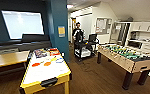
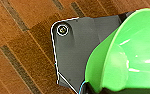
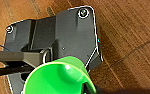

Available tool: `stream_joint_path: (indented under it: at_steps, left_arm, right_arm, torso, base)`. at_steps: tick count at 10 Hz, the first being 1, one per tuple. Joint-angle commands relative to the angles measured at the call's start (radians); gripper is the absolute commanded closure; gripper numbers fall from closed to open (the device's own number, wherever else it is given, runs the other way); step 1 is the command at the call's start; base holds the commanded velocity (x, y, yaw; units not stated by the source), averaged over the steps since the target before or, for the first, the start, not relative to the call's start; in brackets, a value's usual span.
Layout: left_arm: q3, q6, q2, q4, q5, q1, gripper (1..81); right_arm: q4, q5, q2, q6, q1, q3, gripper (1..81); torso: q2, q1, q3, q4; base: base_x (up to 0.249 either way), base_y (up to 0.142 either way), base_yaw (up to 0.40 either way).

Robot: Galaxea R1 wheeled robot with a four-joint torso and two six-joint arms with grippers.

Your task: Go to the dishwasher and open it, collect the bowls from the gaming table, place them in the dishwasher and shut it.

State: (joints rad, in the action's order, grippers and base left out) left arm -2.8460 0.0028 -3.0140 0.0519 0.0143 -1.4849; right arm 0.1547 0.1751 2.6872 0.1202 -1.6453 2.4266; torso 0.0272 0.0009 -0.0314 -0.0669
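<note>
The gaming table (image 1: 28, 86), white-topped with a yellow edge, stands at the lower left of the head view. On it are printed red, orange, yellow and blue markings. In the left wrist view a lime green bowl (image 2: 131, 55) hangs over the wooden floor, held in my left gripper (image 2: 111, 90). My right gripper (image 3: 91, 88) holds a lime green bowl (image 3: 58, 77) above the floor too. The dishwasher is out of view.
A foosball table (image 1: 126, 56) stands at the right, with wooden floor (image 1: 91, 77) between it and the gaming table. Behind a black cart (image 1: 83, 50) stands a person (image 1: 77, 31). White kitchen cabinets (image 1: 143, 35) line the far right. A wooden table (image 1: 8, 58) is at the left.
</note>
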Motion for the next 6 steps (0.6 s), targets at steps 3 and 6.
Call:
stream_joint_path:
  at_steps: [3,6]
  left_arm:
    - [-0.012,0.003,0.007,0.006,0.059,0.061,81.1]
    - [-0.007,0.005,0.015,0.002,0.058,0.059,81.1]
  right_arm:
    - [0.008,-0.045,-0.025,0.001,0.041,0.003,81.1]
    - [0.008,-0.045,-0.024,0.001,0.041,0.003,81.1]
  torso:
    - [0.0,0.0,0.0,0.0]
    - [0.0,0.0,0.0,0.0]
  base:
    - [0.0,0.0,-0.396]
    - [0.0,0.0,-0.396]
